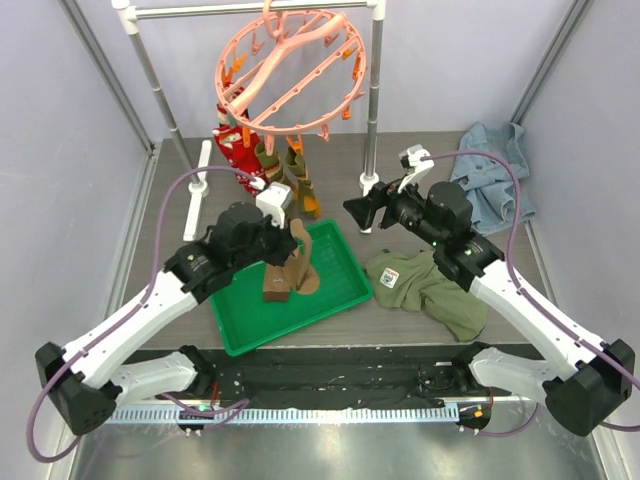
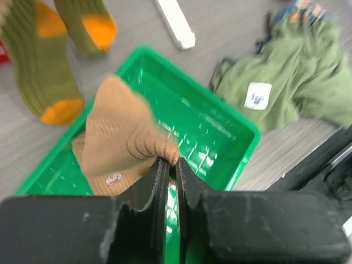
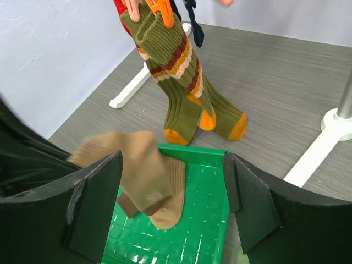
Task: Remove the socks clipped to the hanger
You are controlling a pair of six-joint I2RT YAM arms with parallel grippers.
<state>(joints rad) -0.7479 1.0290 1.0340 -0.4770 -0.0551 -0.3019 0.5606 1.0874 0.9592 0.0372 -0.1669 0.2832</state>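
The salmon-pink round hanger (image 1: 290, 75) hangs from the white rack. Clipped under it are a red sock (image 1: 235, 145) and olive socks with orange toes (image 1: 298, 180), whose toes reach the table. In the right wrist view an orange peg (image 3: 157, 11) grips the striped olive socks (image 3: 181, 82), with a dark navy sock (image 3: 192, 22) behind. My left gripper (image 2: 171, 165) is pinched on a tan sock (image 2: 121, 132) above the green tray (image 1: 340, 265). Another tan sock (image 3: 173, 192) lies in the tray. My right gripper (image 3: 172, 159) is open and empty beside the rack pole, facing the tray.
An olive-green shirt (image 1: 430, 285) lies right of the tray, and a blue denim garment (image 1: 495, 180) sits at the back right. The white rack's pole (image 1: 375, 100) and its foot (image 1: 200, 185) flank the hanging socks. Grey walls close in both sides.
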